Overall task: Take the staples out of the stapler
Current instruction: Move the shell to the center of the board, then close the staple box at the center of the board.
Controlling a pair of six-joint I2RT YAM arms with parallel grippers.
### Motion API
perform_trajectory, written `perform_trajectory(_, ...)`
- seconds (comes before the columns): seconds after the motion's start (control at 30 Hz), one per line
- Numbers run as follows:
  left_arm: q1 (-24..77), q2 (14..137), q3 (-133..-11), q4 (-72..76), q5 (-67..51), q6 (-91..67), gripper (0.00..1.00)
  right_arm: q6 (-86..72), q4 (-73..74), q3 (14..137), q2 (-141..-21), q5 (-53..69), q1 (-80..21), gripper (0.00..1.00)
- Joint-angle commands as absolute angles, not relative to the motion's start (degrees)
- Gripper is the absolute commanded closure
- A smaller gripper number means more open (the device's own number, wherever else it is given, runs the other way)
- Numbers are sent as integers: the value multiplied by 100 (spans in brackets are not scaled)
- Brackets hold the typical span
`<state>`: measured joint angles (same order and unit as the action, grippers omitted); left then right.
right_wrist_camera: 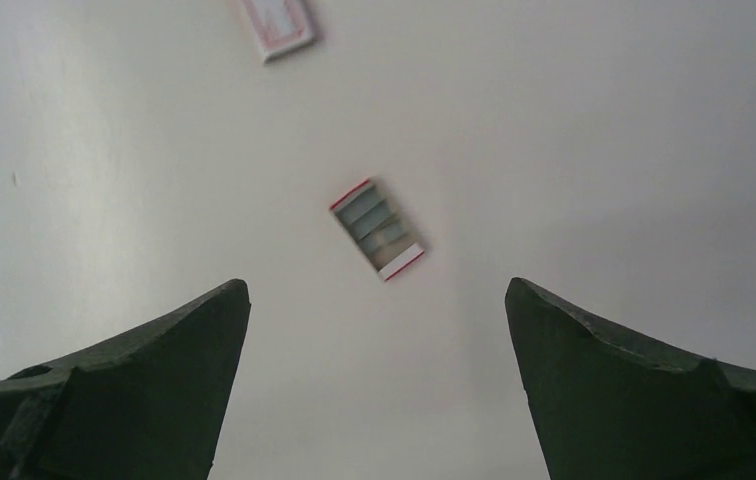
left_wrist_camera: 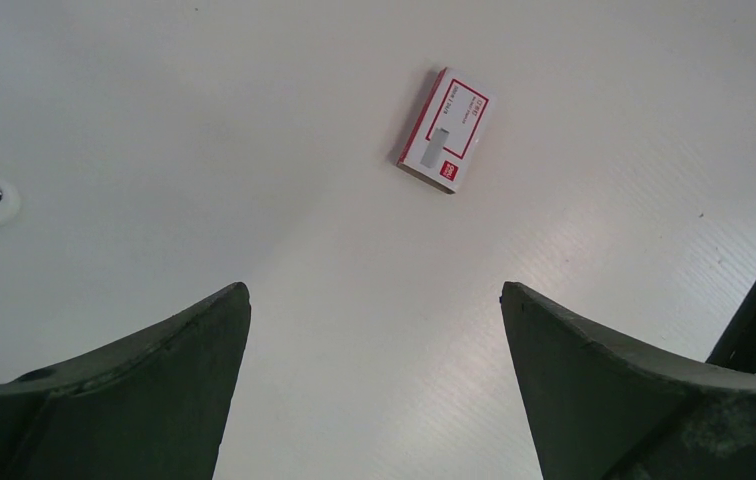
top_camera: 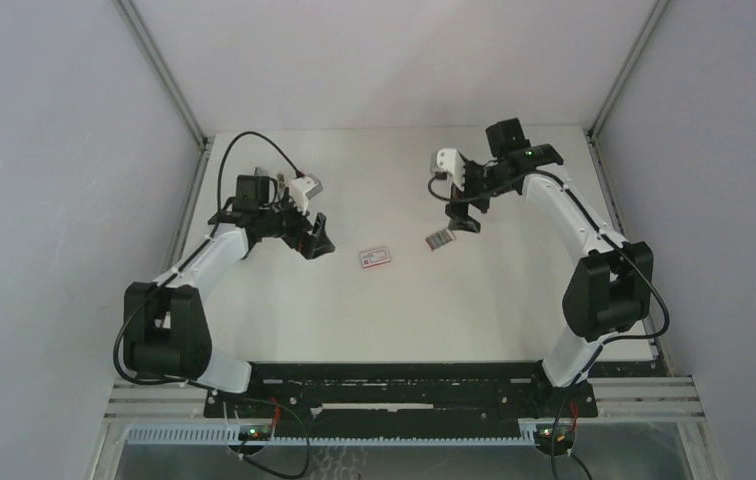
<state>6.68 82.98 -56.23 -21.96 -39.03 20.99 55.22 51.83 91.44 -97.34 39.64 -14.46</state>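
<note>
Left gripper (top_camera: 316, 243), centre left, and right gripper (top_camera: 463, 222), upper centre, both wide, empty; red-and-white box (top_camera: 376, 257) and red-edged tray (top_camera: 439, 239) between them.

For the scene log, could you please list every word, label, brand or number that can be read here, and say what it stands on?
On the red-and-white box lid: printed lines inside a red frame, too small and blurred to read.
On the open red-edged tray: no lettering visible.
Nothing else bears readable text.

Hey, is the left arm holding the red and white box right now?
No, the red-and-white box lies flat on the table, ahead of the open, empty left jaws.
</note>
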Motion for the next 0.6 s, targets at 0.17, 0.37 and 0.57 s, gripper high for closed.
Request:
perform_trajectory(0.17,834,8637,-6164,-2577,-4309,2776,0,8854,6434,9410,-10566,3349,-1521,1)
perform_trajectory(0.37,829,8687,-6170,-2685,-4432,3007,0,9278,6870,10283,-11748,2932,-1652,7)
perform_trajectory(0.57,830,8736,-5992,-2599,-4564,2938,0,9327,6812,10766,-12416,2891,-1758,9)
